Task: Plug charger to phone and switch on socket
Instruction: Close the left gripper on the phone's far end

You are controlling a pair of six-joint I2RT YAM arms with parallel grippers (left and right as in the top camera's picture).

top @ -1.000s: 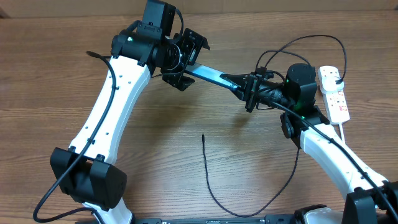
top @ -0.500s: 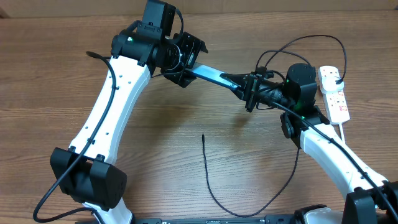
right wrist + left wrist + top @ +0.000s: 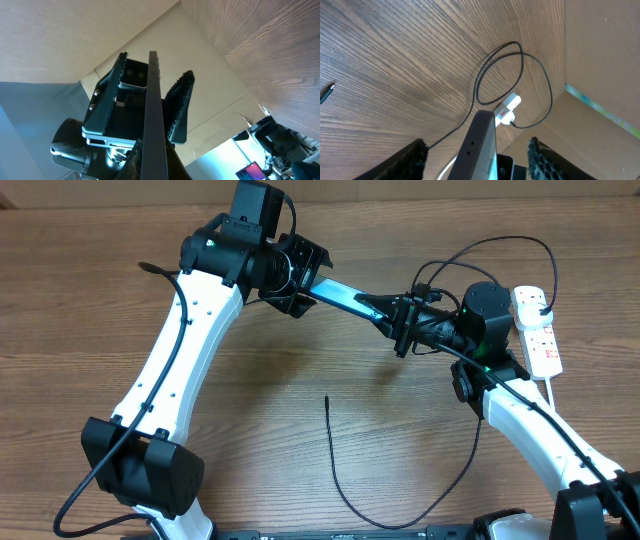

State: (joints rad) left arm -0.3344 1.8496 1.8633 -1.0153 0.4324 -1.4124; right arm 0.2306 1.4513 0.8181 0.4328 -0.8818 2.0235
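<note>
The phone [image 3: 345, 302] hangs in the air above the table [image 3: 280, 430], its lit screen facing the overhead camera. It slants from upper left to lower right in that view. At the phone's right end the right gripper [image 3: 382, 314] is clamped on it, jaws pinched against its two faces (the right wrist view shows the handset edge-on, a thin dark bar rising out of the grip). At the phone's left end the left gripper [image 3: 303, 280] straddles the body without clenching. In the left wrist view its two ribbed fingers [image 3: 415, 157] stand either side of the phone with a clear gap on each flank, so they grasp nothing.

Below the phone, toward the arms' bases, the slim tip of the charger [image 3: 333, 455] lies loose on the wood, well apart from the phone and pointing roughly up at it. No gripper touches it. From there the black cable runs away from the phone and curves round under the right arm. The wood between the tip and the phone is open.

Farthest from the phone, off its right end and beyond the right arm, the socket [image 3: 537, 330] lies flat near the table's back edge. The charger's white plug sits in it near its far end, and the cable loops over the wood between socket and phone.
</note>
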